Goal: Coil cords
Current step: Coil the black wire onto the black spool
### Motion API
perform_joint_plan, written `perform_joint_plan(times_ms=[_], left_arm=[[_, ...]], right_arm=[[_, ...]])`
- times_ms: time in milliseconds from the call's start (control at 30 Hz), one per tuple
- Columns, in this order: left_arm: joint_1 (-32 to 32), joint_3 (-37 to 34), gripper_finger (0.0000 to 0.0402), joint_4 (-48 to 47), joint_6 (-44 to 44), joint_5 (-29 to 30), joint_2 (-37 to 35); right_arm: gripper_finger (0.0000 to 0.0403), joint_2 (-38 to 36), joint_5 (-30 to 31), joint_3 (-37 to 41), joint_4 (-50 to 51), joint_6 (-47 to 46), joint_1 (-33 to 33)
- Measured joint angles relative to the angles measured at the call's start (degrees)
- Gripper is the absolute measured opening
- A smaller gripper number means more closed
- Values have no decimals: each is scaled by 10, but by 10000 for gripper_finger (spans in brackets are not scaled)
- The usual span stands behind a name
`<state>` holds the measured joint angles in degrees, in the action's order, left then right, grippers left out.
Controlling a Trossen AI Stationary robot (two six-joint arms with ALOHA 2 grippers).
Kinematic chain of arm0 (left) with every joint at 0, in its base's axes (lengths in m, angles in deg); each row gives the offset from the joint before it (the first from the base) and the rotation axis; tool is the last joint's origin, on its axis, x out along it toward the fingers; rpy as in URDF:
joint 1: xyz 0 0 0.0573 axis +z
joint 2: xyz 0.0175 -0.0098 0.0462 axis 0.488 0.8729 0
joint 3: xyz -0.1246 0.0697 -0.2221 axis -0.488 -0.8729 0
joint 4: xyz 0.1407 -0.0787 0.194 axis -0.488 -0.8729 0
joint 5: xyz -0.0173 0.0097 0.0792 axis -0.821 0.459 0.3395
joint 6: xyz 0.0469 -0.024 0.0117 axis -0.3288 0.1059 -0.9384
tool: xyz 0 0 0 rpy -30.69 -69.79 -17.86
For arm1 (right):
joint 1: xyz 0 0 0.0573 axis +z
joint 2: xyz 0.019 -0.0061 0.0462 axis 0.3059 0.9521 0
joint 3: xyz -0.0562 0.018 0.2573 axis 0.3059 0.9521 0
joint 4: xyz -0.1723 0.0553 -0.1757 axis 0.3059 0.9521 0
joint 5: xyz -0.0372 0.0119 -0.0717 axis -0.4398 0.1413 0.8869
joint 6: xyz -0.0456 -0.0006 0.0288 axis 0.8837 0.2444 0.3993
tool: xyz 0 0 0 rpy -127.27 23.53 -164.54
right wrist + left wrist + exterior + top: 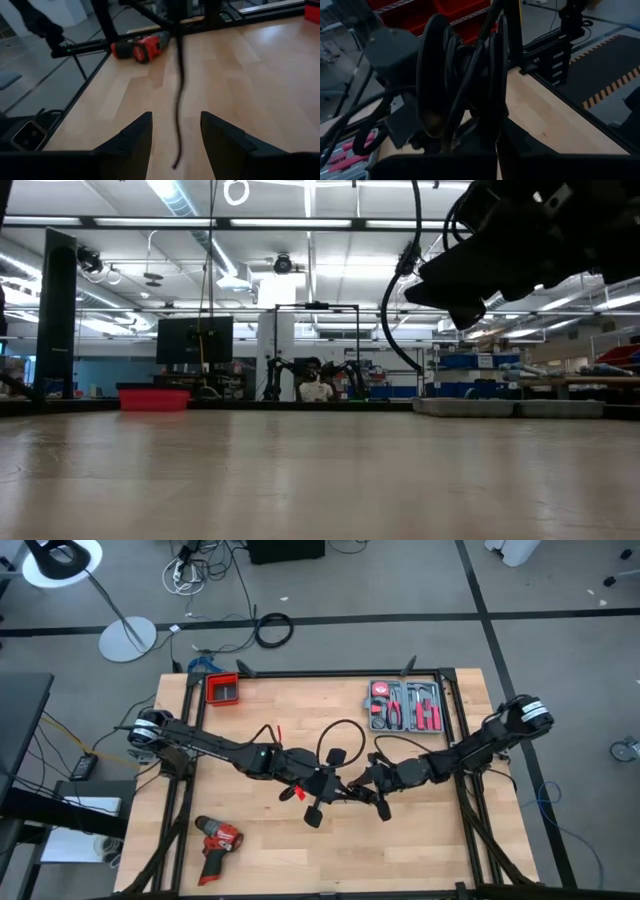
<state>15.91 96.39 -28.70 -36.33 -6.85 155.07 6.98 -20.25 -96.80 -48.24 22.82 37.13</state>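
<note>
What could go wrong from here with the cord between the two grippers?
The cord hangs loose between the right gripper's open fingers, unpinched, so it may swing out before they close. The left gripper holds coils bunched against it; they might snag. Both grippers sit close together mid-table, so they may collide.

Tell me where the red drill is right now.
In the high view the red drill lies on the wooden table near its front-left corner, on the left arm's side, apart from both arms and the cord at the centre.
</note>
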Motion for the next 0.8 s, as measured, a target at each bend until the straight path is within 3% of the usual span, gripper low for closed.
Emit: perform_joint_plan(times_ms=[267, 800], left_arm=[[0, 0, 0, 13, -11, 10, 0], [0, 0, 0, 16, -13, 23, 0]], right_arm=[[151, 27, -2, 0, -70, 13, -12], [149, 30, -12, -18, -97, 19, -14]])
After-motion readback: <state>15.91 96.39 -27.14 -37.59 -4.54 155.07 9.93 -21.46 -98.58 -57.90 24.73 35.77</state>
